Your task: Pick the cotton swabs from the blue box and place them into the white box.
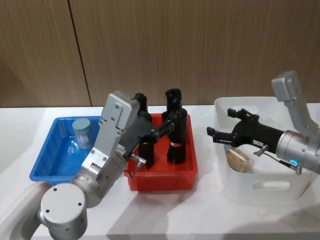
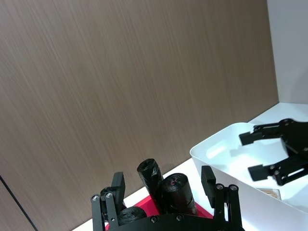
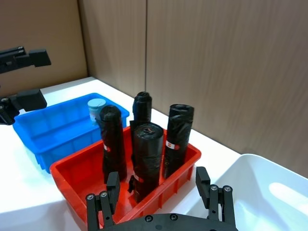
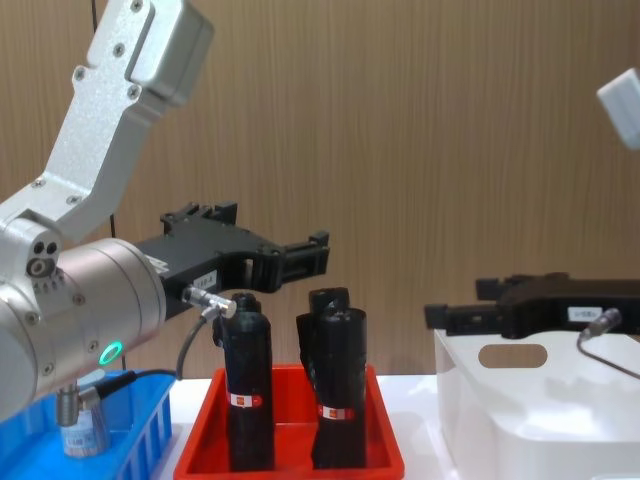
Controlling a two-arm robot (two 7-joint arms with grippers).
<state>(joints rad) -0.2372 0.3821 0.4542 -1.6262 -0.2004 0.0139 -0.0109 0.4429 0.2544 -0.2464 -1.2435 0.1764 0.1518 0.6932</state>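
- Right gripper (image 2: pixel 254 154): fingers spread wide and holding nothing. It hovers over the left rim of the white box (image 1: pixel 260 192), above the box's inside.
- Second tub (image 1: pixel 239 159) of cotton swabs lies tipped on its side on the white box floor, just below and behind the right fingers. It isn't touching them.
- Left gripper (image 4: pixel 305 258): fingers also wide apart and holding nothing. It hangs above the red tray (image 1: pixel 165 179), at about the height of the roll tops and pointing towards the right gripper.
- In the left wrist view, the black rolls (image 3: pixel 144 154) stand upright right under the left fingers (image 2: pixel 118 185). I can't tell whether anything is touching.
- I count four rolls in the red tray from the right wrist view, with red-white label bands visible on them.
- Cotton swab tub (image 1: pixel 81 132): one is upright in the blue box (image 1: pixel 47 162), at the far end with its pale blue lid up. It sits well left of the left gripper.
- Bench (image 1: pixel 210 215) layout from the head view: blue box on the left, red tray in the middle just beside it, white box on the right with a gap between it and the tray.
- The left arm's elbow and forearm cross in front of the blue box and the tray's near left corner.
- A wood-panel wall (image 1: pixel 200 45) stands behind the bench.
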